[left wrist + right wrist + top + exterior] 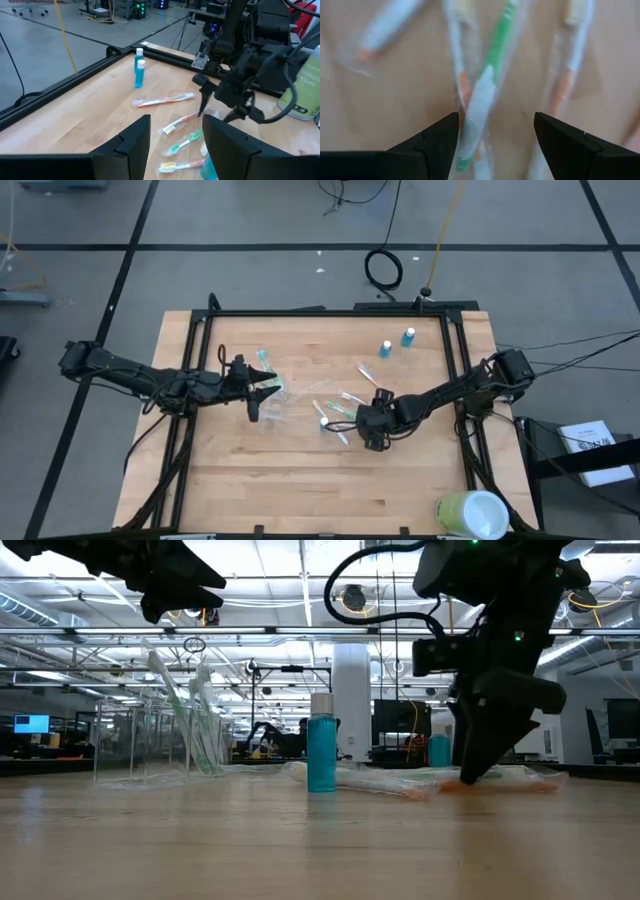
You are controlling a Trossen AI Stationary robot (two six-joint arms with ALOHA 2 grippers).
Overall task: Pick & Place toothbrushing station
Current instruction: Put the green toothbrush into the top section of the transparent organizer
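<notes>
A small clear cup (140, 745) stands on the table at mid-left with two wrapped toothbrushes (205, 715) leaning upright in it. My left gripper (268, 387) hovers open above it, pointing roughly level toward the table's right. Several wrapped toothbrushes (335, 412) lie flat at the table's middle. My right gripper (495, 122) points steeply down over them, open, its fingers on either side of a green-and-white toothbrush (485, 95); I cannot tell whether they touch it. Two blue white-capped tubes (385, 349) (408, 337) stand upright at the far right.
A large pale green-and-white canister of wipes stands upright at the table's near right corner. A black frame (330, 312) runs along the far, left and right sides. Bare wood lies along the near side.
</notes>
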